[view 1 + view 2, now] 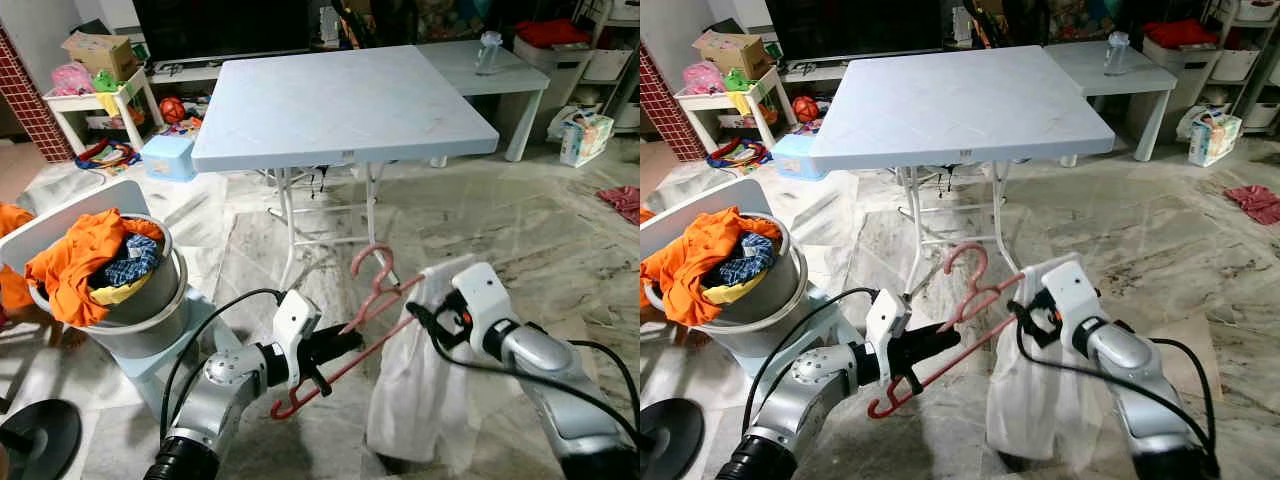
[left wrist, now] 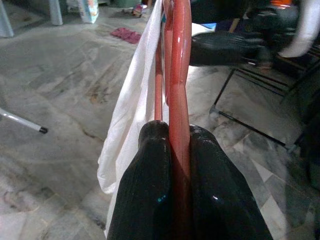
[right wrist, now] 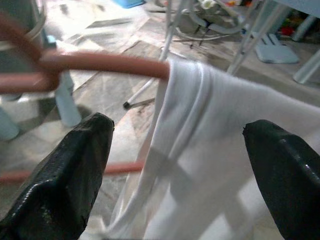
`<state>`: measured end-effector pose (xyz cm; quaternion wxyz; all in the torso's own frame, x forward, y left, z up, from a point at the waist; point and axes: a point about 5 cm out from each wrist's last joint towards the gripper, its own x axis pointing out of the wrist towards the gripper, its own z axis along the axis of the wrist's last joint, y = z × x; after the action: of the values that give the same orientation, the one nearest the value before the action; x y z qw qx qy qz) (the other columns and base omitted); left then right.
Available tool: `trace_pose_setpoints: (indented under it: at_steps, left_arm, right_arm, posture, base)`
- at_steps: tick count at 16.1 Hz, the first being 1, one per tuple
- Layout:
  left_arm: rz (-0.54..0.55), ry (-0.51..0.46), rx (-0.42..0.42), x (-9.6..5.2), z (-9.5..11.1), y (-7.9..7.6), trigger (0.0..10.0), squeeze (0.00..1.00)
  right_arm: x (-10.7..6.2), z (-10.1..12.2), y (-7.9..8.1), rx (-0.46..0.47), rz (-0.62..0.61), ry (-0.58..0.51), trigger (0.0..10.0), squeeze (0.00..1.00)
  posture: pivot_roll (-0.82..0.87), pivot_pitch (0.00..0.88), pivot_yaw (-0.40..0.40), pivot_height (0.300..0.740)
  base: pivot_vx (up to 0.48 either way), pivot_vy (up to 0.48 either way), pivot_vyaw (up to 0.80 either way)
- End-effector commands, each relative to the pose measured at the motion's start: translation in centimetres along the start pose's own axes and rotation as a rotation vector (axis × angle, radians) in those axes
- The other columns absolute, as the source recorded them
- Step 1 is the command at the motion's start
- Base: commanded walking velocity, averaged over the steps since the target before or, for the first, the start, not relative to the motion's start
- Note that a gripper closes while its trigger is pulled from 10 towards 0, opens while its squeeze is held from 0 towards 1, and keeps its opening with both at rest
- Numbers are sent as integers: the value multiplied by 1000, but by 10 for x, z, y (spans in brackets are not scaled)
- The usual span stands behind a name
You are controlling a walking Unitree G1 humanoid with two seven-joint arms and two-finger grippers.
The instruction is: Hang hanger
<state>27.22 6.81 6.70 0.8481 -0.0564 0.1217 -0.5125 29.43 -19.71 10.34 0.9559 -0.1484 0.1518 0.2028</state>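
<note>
Left gripper (image 1: 335,345) reaching in from seven o'clock, forearm bent inward, black fingers (image 2: 150,185) clamped tight on the red hanger (image 1: 350,340). Right gripper (image 1: 425,320) coming in from five o'clock, wrist angled toward ten o'clock, fingers (image 3: 75,170) spread wide apart around the white garment (image 1: 415,390).

Pale blue folding table (image 1: 340,105) ahead; grey laundry bucket (image 1: 150,300) with orange clothes (image 1: 85,265) at left.
</note>
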Motion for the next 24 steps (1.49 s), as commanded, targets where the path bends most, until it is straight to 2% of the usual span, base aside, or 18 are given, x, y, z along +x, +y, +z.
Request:
trace_pose_setpoints:
  at_steps: [1, 2, 6, 10, 17, 21, 24]
  left_arm:
    - [-37, -56, 32, 1, 13, -3, 0, 0]
    - [-39, -56, 32, 1, 13, -4, 0, 0]
    - [-34, -52, 35, 0, 11, -5, 0, 0]
    - [-31, -48, 39, -1, 11, -4, 0, 0]
    - [-34, -50, 43, -1, 11, -5, 0, 0]
    - [-30, -47, 44, -1, 11, -5, 0, 0]
    - [-29, -45, 44, -2, 10, -5, 0, 0]
  right_arm:
    - [2, 2, -5, -1, -41, -13, 4118, 0]
    - [4, 2, -7, 10, -67, -19, 0, 0]
    - [6, 2, -10, 12, -95, -30, 0, 0]
    - [2, 2, -21, 18, -80, -43, 0, 0]
    - [4, -4, -17, 31, -65, -27, 0, 0]
    - [4, -14, -22, 59, -95, 24, 0, 0]
    - [3, -14, -26, 103, -125, 19, 0, 0]
  posture:
    - [-31, 7, 39, 740]
    - [-30, 8, 38, 740]
    - [-28, 8, 34, 740]
    - [-34, 11, 30, 740]
    - [-30, 10, 27, 740]
    - [-28, 11, 24, 740]
    - [-27, 10, 26, 740]
  base:
    - [0, 0, 0]
    - [0, 0, 0]
    - [0, 0, 0]
    - [0, 0, 0]
    - [0, 0, 0]
    - [0, 0, 0]
    - [0, 0, 0]
